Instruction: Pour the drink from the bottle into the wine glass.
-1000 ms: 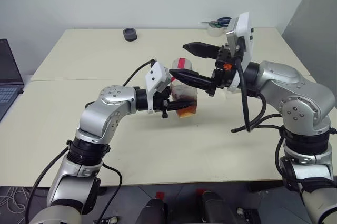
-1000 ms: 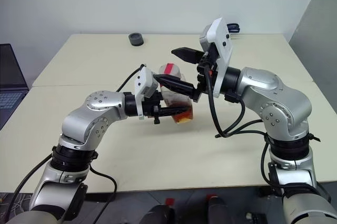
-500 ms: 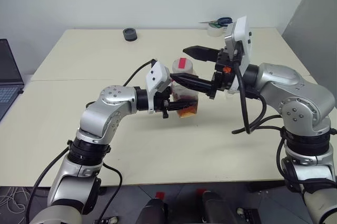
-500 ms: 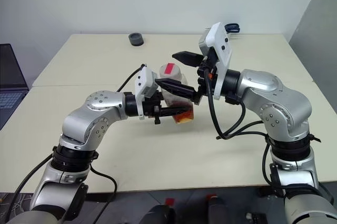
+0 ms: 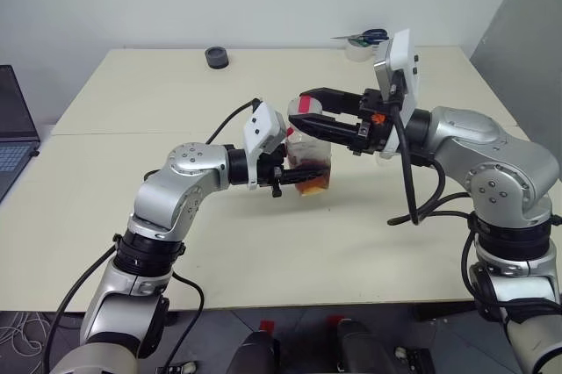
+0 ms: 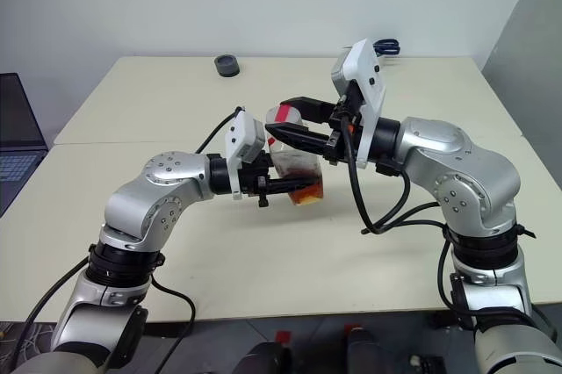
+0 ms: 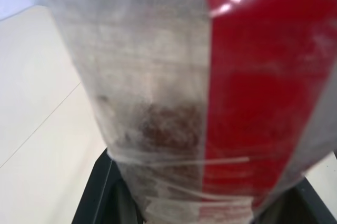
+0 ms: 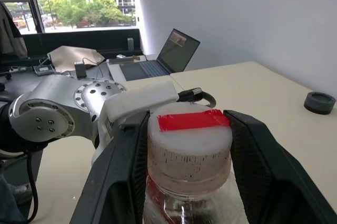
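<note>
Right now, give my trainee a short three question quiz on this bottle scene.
1. True or false: the cap is off the bottle.
2. Which tool grips the bottle's body: A) left tool B) right tool?
3. Fill in: the dark round object sits near the table's ____ edge.

Key: 1 false, it sits on the neck between the right tool's fingers. 2 A. 3 far.
</note>
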